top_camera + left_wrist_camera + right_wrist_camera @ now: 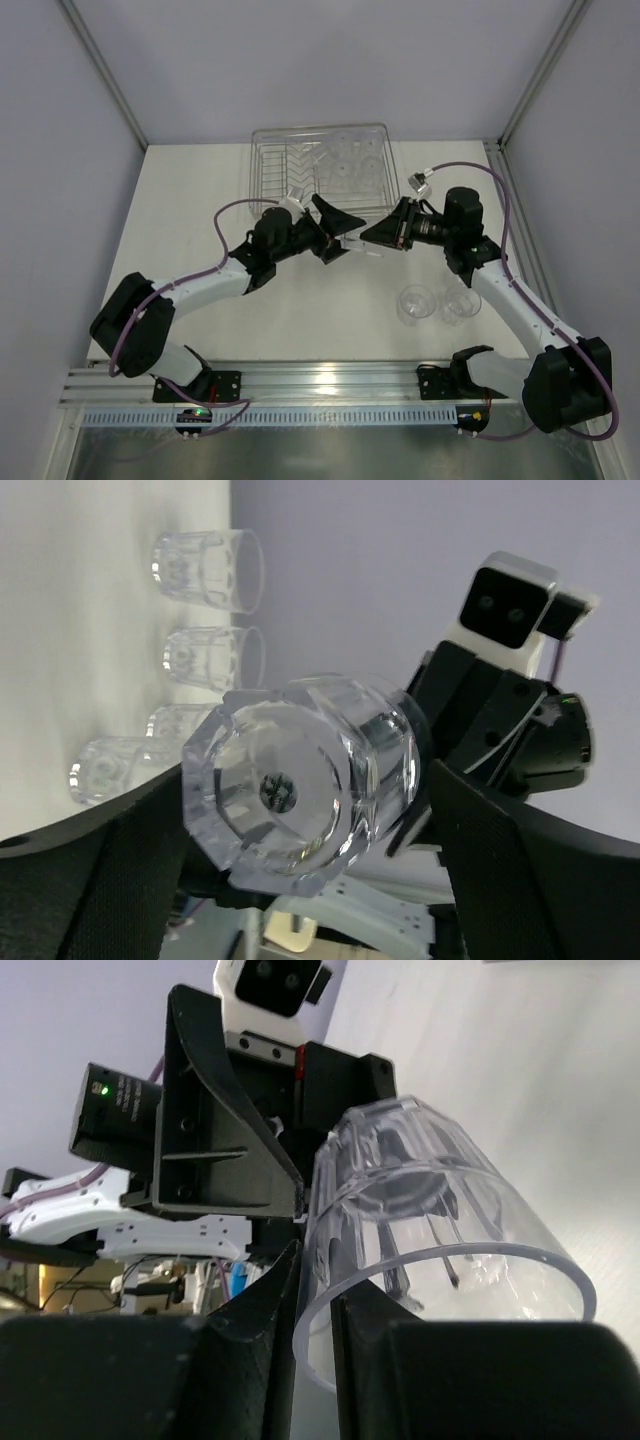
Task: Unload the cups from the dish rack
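The right gripper [315,1260] is clamped on the rim wall of the cup [440,1220], which hangs mid-air near the dish rack [262,165]. The left gripper [310,815] stands spread around the cup (base toward its camera) and should back straight off without nudging it.

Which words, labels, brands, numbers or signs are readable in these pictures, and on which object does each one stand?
None can be read in any view.
The held cup, the dish rack and the white camera housing carry no print.
The cluttered background behind the arm is too blurred; any print there cannot be read.
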Action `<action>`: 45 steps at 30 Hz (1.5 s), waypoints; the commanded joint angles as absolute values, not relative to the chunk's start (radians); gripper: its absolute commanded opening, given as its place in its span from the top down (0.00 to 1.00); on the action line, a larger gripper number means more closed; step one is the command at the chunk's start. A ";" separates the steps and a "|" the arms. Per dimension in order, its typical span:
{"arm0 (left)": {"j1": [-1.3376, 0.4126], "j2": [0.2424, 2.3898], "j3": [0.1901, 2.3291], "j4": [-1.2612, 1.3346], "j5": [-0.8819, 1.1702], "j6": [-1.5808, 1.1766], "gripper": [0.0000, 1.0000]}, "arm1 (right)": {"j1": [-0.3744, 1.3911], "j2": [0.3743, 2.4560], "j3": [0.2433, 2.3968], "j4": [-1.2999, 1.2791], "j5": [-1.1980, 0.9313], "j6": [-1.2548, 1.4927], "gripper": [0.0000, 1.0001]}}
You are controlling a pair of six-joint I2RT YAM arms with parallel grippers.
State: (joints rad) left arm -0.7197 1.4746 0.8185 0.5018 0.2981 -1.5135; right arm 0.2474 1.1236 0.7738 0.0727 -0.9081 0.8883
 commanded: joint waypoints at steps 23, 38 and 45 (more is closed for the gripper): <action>-0.601 1.808 1.664 -0.485 -0.242 -0.497 0.00 | 0.249 1.447 1.155 -0.997 0.075 0.330 0.96; -0.586 2.187 1.999 -0.444 -0.281 -0.308 0.00 | 0.256 1.514 1.124 -1.002 0.157 0.354 0.93; -0.592 2.214 1.976 -0.312 -0.197 -0.304 0.00 | 0.258 1.522 1.129 -1.008 0.155 0.353 0.62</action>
State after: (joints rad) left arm -0.5896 2.2101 1.9594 -0.4381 -0.2459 -0.3302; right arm 0.2527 1.5253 1.1183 -0.9955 0.1284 0.3534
